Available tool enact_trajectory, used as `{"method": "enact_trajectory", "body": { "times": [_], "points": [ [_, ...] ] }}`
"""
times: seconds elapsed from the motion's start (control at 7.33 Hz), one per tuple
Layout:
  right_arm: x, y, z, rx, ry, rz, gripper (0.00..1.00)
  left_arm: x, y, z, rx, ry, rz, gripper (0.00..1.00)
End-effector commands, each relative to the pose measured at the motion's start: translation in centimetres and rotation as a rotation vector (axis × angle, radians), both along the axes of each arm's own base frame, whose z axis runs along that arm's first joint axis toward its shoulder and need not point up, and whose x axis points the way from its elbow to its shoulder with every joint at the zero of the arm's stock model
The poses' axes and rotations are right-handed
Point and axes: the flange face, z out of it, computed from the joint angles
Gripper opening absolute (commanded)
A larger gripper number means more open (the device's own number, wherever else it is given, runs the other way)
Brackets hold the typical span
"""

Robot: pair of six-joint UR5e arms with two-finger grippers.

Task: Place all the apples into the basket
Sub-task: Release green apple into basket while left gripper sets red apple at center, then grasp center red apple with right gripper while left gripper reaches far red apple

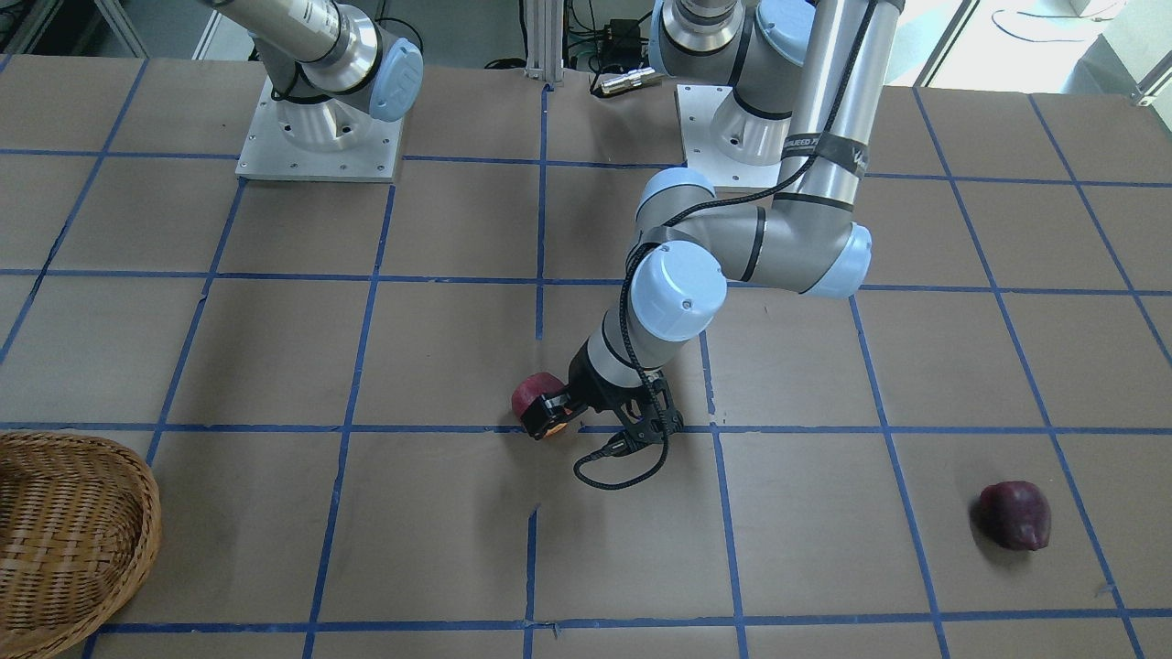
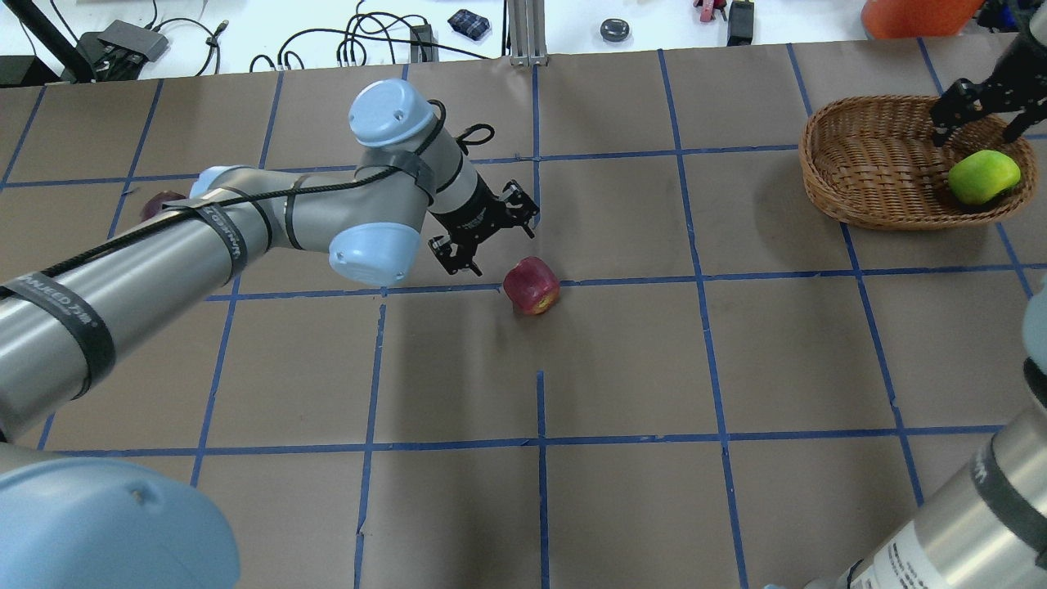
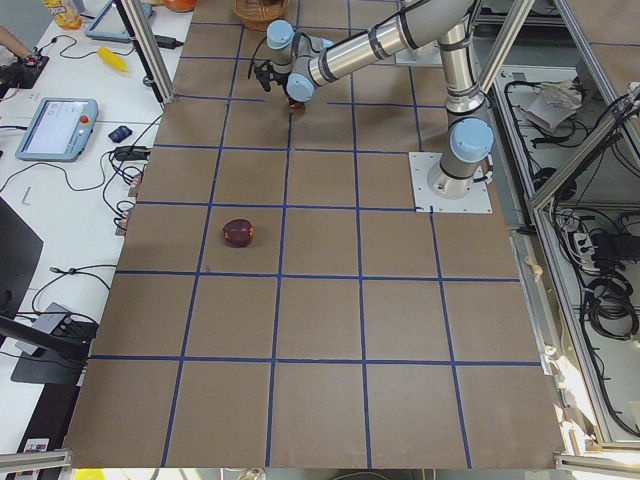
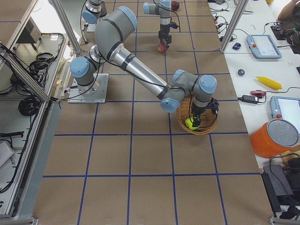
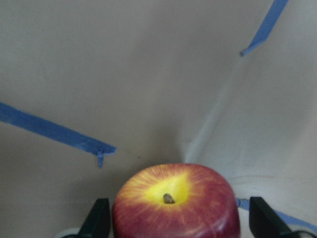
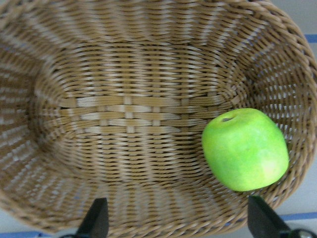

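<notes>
The red apple with a yellow patch (image 2: 532, 285) lies on the table near the middle. My left gripper (image 2: 488, 237) is open and hangs just over it. In the left wrist view the apple (image 5: 176, 206) sits between the two fingertips (image 5: 99, 218) with small gaps on both sides. The yellow-green apple (image 2: 984, 176) lies inside the wicker basket (image 2: 826, 176). My right gripper (image 2: 977, 131) is open and empty above it, and the right wrist view shows the apple (image 6: 245, 148) on the basket's floor (image 6: 124, 109). The dark maroon apple (image 1: 1014, 515) lies alone far on my left side.
The table is brown paper with a grid of blue tape lines (image 1: 540, 229). The left arm's forearm (image 2: 164, 270) stretches low over the table and partly hides the maroon apple (image 2: 161, 203) in the overhead view. Cables and small devices lie beyond the far edge (image 2: 368, 41).
</notes>
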Motion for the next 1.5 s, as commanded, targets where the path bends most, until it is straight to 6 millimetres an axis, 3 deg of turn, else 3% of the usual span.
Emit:
{"method": "enact_trajectory", "body": {
  "times": [0.0, 0.27, 0.41, 0.55, 0.68, 0.82, 0.95, 1.09, 1.23, 1.36],
  "points": [
    [15.3, 0.9, 3.6, 0.045, -0.16, 0.009, 1.0, 7.8, -1.5, 4.1, 0.019, -0.06, -0.141, 1.0],
    [29.9, 2.2, 3.1, 0.08, -0.172, 0.016, 1.0, 18.2, -2.0, 5.5, 0.005, -0.127, -0.318, 1.0],
    [37.4, 4.3, 2.2, 0.11, -0.155, -0.014, 1.0, 23.0, -2.6, 5.9, -0.001, -0.119, -0.345, 1.0],
    [43.5, 6.1, 1.5, 0.096, -0.151, 0.067, 1.0, 27.2, -2.9, 5.3, -0.01, -0.133, -0.458, 1.0],
    [46.4, 7.0, 1.0, 0.059, -0.159, 0.089, 1.0, 32.2, -3.2, 4.4, 0.014, -0.201, -0.536, 1.0],
    [48.6, 8.4, -0.8, 0.064, -0.156, 0.136, 1.0, 36.3, -4.1, 4.3, 0.044, -0.268, -0.591, 1.0],
    [51.1, 10.1, -2.8, 0.04, -0.158, 0.181, 1.0, 38.8, -6.0, 4.5, 0.033, -0.291, -0.639, 1.0],
    [52.4, 11.9, -6.0, 0.043, -0.159, 0.207, 1.0, 41.3, -8.0, 4.8, 0.044, -0.355, -0.674, 1.0],
    [52.7, 12.9, -7.8, 0.015, -0.166, 0.221, 1.0, 43.2, -10.2, 5.0, 0.042, -0.44, -0.694, 1.0],
    [52.7, 13.1, -9.7, 0.044, -0.16, 0.238, 1.0, 44.2, -11.3, 3.5, 0.038, -0.439, -0.73, 1.0]
  ]
}}
